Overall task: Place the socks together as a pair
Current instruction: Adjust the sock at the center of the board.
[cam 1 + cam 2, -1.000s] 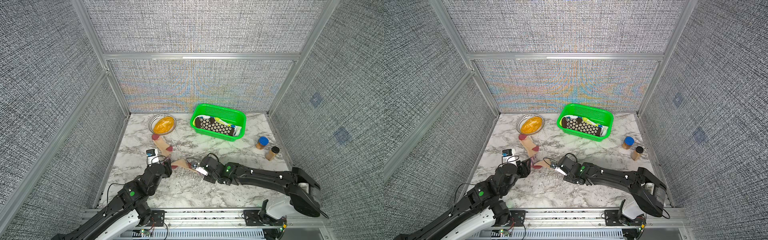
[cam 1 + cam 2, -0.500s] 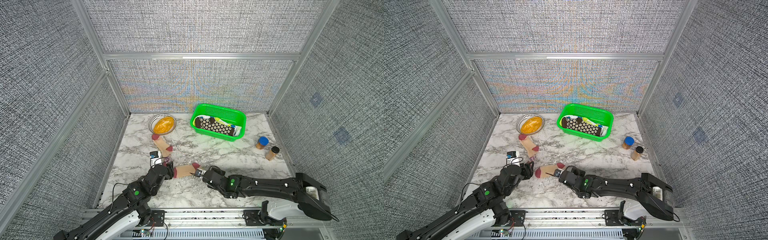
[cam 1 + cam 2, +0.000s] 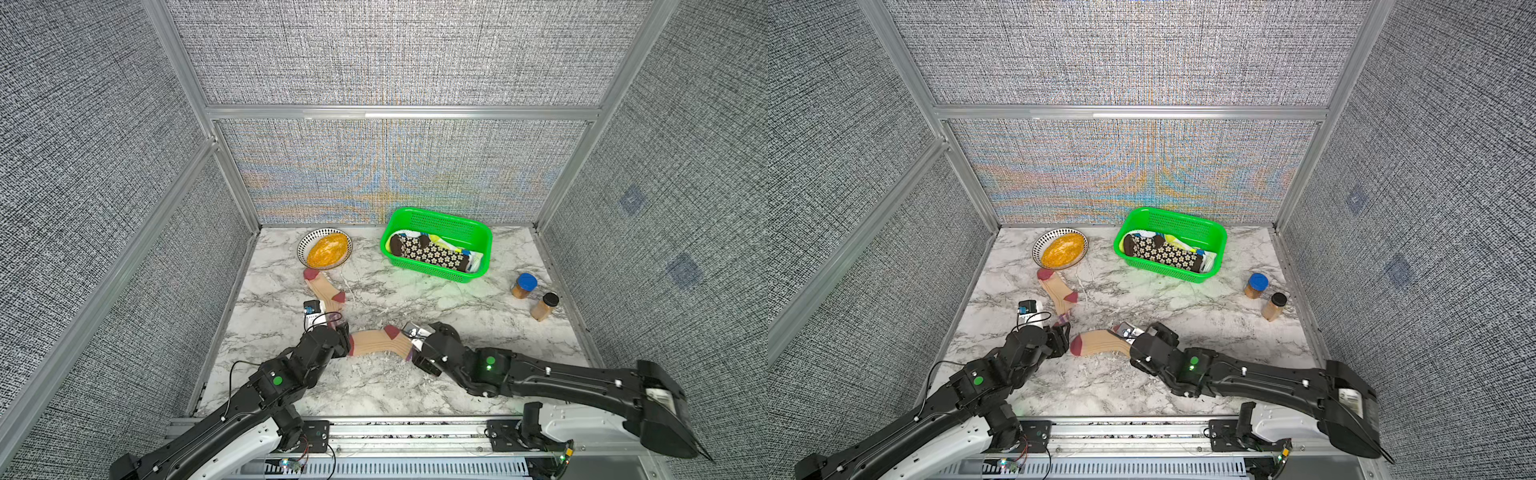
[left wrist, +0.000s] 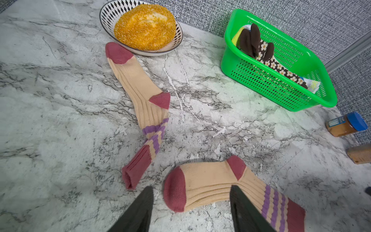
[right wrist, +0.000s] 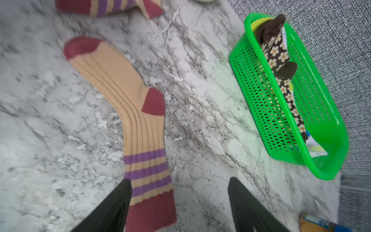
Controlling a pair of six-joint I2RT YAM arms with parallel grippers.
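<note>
Two peach socks with maroon toes, heels and cuffs and purple stripes lie on the marble table. One sock [image 3: 322, 291] [image 4: 140, 94] stretches from the bowl toward the left arm, its cuff twisted. The other sock [image 3: 378, 340] [image 3: 1098, 343] [image 5: 128, 96] lies flat between the two arms. My left gripper [image 3: 345, 336] [image 4: 191, 187] is open, its fingers straddling that sock's toe end. My right gripper [image 3: 415, 345] [image 5: 178, 179] is open at the cuff end, and the maroon cuff lies loose beside one finger. In both top views the right arm covers the sock's cuff end.
A green basket [image 3: 440, 214] at the back holds a brown daisy-print sock [image 3: 432, 251] and other fabric. A patterned bowl [image 3: 305, 245] with a yellow bun stands back left, touching the first sock's toe. Two jars [image 3: 524, 286] [image 3: 544, 306] stand at the right. Walls enclose three sides.
My right gripper has opened and let go of the sock's cuff after dragging it toward the front. The sock now lies flat. My left gripper has come down a little, staying open.
</note>
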